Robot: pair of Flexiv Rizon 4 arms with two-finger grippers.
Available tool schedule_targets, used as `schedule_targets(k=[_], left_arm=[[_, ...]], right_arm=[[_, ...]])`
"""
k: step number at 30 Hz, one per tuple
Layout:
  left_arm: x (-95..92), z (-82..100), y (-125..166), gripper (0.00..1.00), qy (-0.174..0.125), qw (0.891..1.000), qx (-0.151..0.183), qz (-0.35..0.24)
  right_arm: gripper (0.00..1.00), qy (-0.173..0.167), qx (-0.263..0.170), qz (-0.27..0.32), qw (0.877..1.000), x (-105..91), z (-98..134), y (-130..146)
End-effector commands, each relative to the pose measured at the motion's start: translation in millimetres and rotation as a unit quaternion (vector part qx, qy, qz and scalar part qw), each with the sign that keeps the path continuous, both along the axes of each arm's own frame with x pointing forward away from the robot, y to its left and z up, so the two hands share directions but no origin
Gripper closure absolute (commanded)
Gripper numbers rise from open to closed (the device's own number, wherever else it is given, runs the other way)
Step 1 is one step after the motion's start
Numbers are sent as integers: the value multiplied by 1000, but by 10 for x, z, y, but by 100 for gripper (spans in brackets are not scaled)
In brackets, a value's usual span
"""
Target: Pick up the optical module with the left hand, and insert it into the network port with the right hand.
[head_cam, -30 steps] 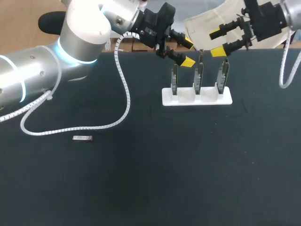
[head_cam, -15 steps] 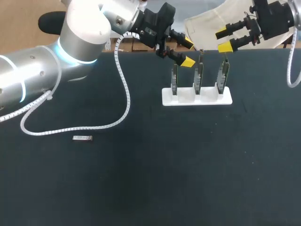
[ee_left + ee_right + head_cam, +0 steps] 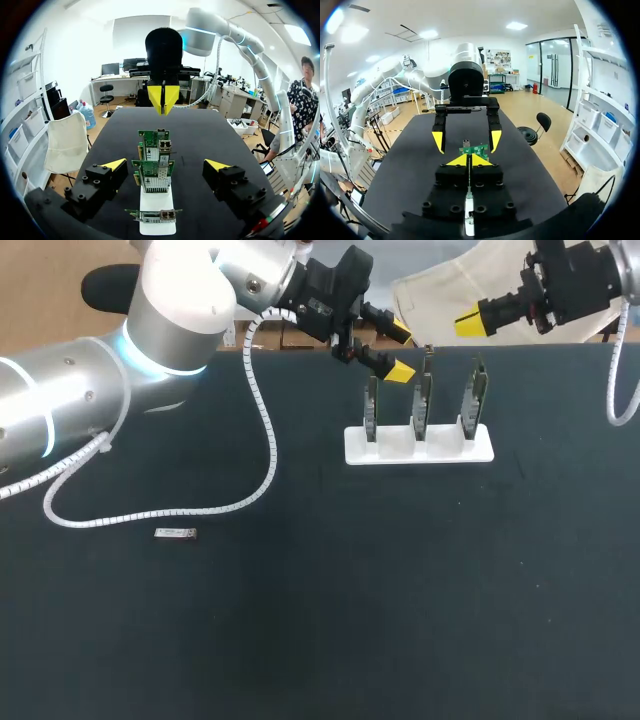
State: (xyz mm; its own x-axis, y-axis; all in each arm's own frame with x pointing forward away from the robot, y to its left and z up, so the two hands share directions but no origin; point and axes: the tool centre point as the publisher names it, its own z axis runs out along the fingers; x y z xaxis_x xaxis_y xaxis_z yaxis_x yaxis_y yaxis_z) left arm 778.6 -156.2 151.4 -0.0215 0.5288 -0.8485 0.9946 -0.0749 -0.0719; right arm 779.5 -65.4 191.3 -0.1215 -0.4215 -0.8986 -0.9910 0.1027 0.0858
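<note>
Optical module [image 3: 175, 533] lies near white cable [image 3: 230, 506], well apart from card rack [image 3: 419, 445].

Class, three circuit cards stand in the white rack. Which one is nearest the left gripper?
The left-end card in the white rack, first in line ahead of the left gripper; the other two stand farther along.

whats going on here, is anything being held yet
Neither arm is holding anything. The small optical module lies untouched on the dark table, well away from both grippers. The left gripper hangs open by the white stand of three upright network cards. The right gripper hangs shut and empty on the stand's other side. The pickup has not begun.
</note>
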Motion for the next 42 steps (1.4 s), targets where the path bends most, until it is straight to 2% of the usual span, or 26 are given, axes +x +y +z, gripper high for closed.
schedule_targets(k=[1,6,21,42], left_arm=[[2,-5,1,0,-1,1000,0,0],[2,-5,1,0,-1,1000,0,0],[2,-5,1,0,-1,1000,0,0],[2,-5,1,0,-1,1000,0,0]], right_arm=[[100,-6,-1,0,1000,-15,36,56],[100,-12,5,6,1000,2,78,137],[100,-6,-16,24,1000,61,-82,375],[100,16,-29,16,999,40,-251,384]])
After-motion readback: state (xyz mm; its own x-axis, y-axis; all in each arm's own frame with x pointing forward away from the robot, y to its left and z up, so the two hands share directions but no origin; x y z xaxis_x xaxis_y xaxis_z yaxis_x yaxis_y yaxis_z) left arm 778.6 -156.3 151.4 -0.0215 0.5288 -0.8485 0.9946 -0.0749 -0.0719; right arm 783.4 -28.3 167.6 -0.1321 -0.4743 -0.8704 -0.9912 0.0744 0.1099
